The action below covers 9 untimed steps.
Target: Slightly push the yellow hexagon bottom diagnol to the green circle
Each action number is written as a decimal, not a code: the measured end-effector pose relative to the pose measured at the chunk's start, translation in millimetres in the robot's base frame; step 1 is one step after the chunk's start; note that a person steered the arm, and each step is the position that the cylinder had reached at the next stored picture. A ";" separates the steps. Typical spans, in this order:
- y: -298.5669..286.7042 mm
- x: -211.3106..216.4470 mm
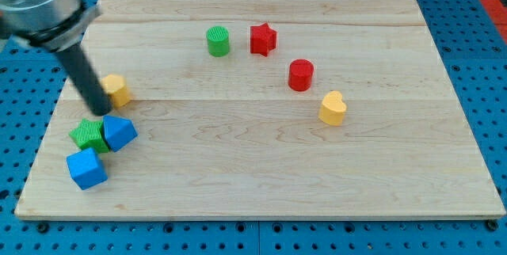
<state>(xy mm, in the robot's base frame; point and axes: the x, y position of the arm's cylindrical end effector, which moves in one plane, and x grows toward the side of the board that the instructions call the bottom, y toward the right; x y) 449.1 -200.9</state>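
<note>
Pale, smooth wooden board (261, 168); ribbed green star (89, 134); matt dark rod (85, 81); perforated blue base (24, 89).

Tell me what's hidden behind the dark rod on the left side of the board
Behind the rod, the yellow hexagon shows only its right part; its left side is covered. My tip sits just above the green star and blue block. Whether it touches the hexagon can't be seen.

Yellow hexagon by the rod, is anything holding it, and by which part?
Nothing is held. My tip only rests beside the yellow hexagon, at its lower left edge, just above the green star; whether it touches cannot be told.
</note>
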 end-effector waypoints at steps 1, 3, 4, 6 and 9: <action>51.8 -49.9; -23.2 7.1; -33.8 -64.0; -2.6 -83.4; 10.5 -71.6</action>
<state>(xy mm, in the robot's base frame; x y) 377.5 -190.3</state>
